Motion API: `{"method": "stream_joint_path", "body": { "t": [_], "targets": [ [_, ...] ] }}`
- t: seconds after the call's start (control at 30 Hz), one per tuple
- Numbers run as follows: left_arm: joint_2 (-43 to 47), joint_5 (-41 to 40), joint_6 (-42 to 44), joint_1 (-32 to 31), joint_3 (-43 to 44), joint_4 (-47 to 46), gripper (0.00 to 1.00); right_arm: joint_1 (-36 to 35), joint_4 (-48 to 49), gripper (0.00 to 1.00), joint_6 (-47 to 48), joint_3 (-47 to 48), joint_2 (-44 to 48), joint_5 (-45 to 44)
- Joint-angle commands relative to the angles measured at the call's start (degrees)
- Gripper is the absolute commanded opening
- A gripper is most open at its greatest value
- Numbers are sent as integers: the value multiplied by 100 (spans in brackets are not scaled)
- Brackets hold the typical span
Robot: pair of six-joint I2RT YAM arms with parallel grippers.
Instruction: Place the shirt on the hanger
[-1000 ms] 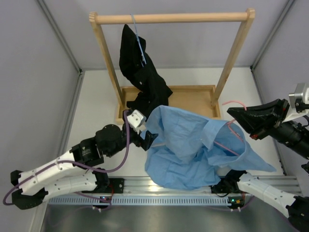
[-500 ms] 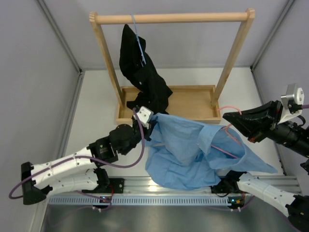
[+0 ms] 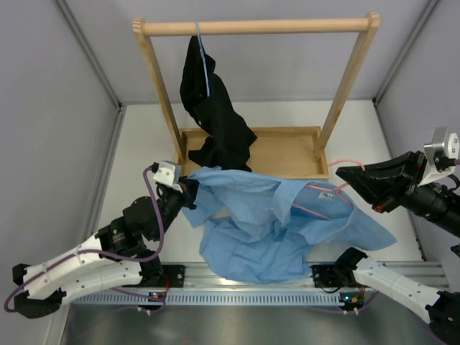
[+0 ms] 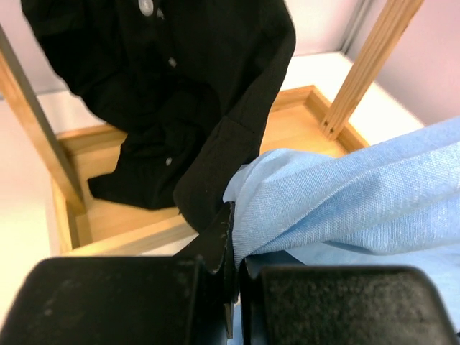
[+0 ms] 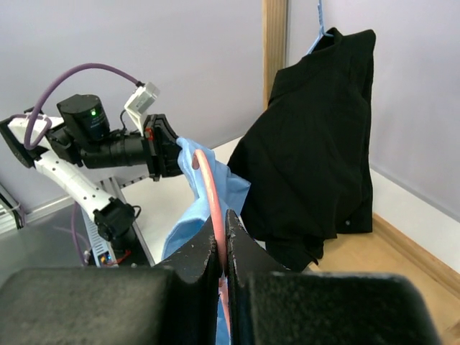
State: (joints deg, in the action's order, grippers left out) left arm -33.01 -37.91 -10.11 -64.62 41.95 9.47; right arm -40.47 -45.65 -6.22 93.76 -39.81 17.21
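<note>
Bright, even light from above; shadows soft, faint. Top view sharp throughout. Wrist views: own fingers (image 4: 115,302) close to lens blurred (dark, featureless); black shirt (image 4: 180,93) underexposed, folds barely readable.

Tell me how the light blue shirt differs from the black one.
The black shirt hangs from the wooden rail; the light blue shirt is pinched by the left end effector and draped on the pink hanger the right end effector grips. The black shirt drops vertically; the light blue shirt spreads wide. Both are wrinkled cloth shirts.
</note>
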Motion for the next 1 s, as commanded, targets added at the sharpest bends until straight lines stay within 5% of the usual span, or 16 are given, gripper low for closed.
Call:
{"method": "stream_joint_path", "body": {
  "t": [0.0,0.07,0.13,0.17,0.27,0.47,0.6,0.77,0.97],
  "targets": [
    [-134,-331,-237,2,84,371,0,-66,179,0,-2,37,-70,27],
    [-284,-279,-281,2,164,502,5,-58,223,0,-28,46,-97,71],
    [-442,-287,-412,2,339,634,21,-58,276,0,-46,55,-123,89],
    [-469,-191,-448,2,409,782,52,-66,284,0,-46,55,-132,124],
    [-373,379,-518,2,787,1073,98,-58,276,0,-29,55,-211,256],
    [24,2865,-221,2,1788,1065,98,-58,13,0,59,169,-518,625],
    [-1289,4737,78,2,2965,1379,98,-58,-93,0,129,318,-712,687],
    [-2638,5459,955,-24,4249,1786,98,-66,-321,0,314,450,-835,1345],
    [-3404,6419,2510,-33,4453,1926,98,-58,-550,0,437,433,-818,1451]
  ]
}}
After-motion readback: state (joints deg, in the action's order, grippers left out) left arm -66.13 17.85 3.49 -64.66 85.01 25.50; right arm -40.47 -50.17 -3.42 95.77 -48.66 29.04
